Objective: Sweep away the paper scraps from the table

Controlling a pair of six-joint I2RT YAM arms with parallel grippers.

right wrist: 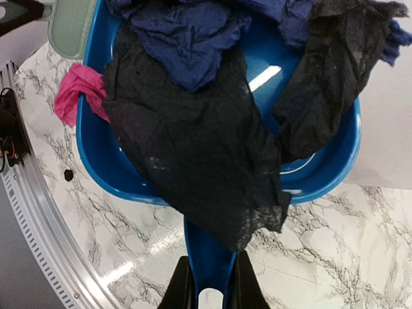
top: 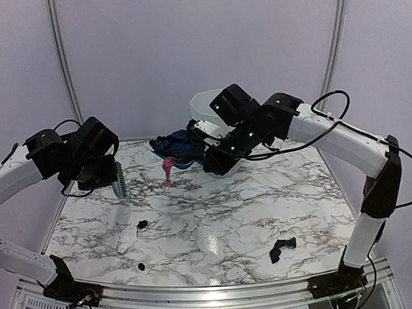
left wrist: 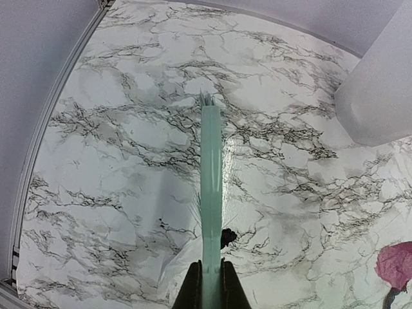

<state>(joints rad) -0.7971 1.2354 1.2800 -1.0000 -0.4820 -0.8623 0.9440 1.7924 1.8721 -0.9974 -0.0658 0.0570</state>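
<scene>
Right fingers (right wrist: 179, 286) clamp the blue plastic dustpan (right wrist: 119, 177) above the marbled worktop (top: 229, 215), at its far edge; left fingers (left wrist: 193, 290) pinch the pale green brush (left wrist: 211, 167). Heaped paper scraps (right wrist: 193, 141) overhang; tilting could spill them.

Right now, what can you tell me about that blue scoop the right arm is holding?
The dustpan is glossy blue plastic, a rounded shallow tray with a narrow handle. The right fingers clamp that handle. It is heaped with crumpled black and navy paper; a pink piece hangs over one rim. The marble table lies below.
</scene>
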